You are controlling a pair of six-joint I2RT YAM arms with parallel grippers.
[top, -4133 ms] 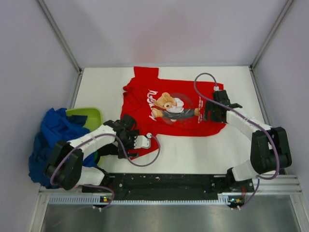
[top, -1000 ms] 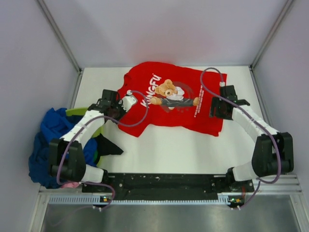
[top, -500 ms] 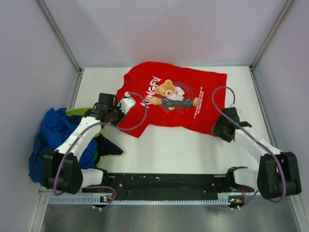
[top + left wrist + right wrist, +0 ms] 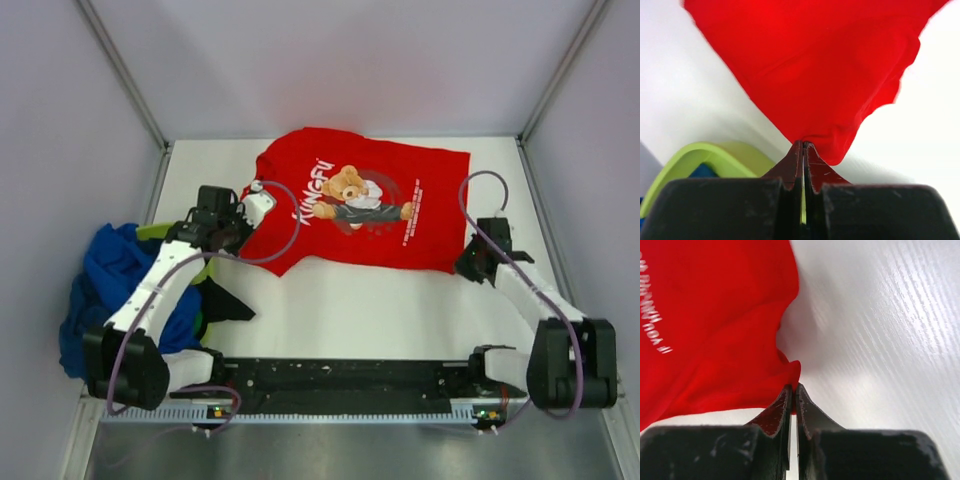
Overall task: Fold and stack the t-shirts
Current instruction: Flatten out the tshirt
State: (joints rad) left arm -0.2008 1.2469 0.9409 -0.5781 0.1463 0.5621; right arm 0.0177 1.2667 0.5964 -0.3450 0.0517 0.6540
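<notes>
Red t-shirt [image 4: 400, 180] seemingly pinched by outstretched left gripper [image 4: 803, 146], right gripper [image 4: 793, 389]

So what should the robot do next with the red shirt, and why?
Probably pull the two held corners gently apart. The left fingers and right fingers are each shut on a near corner of the red t-shirt, and the cloth bunches there, so a little tension should flatten it for folding.
</notes>
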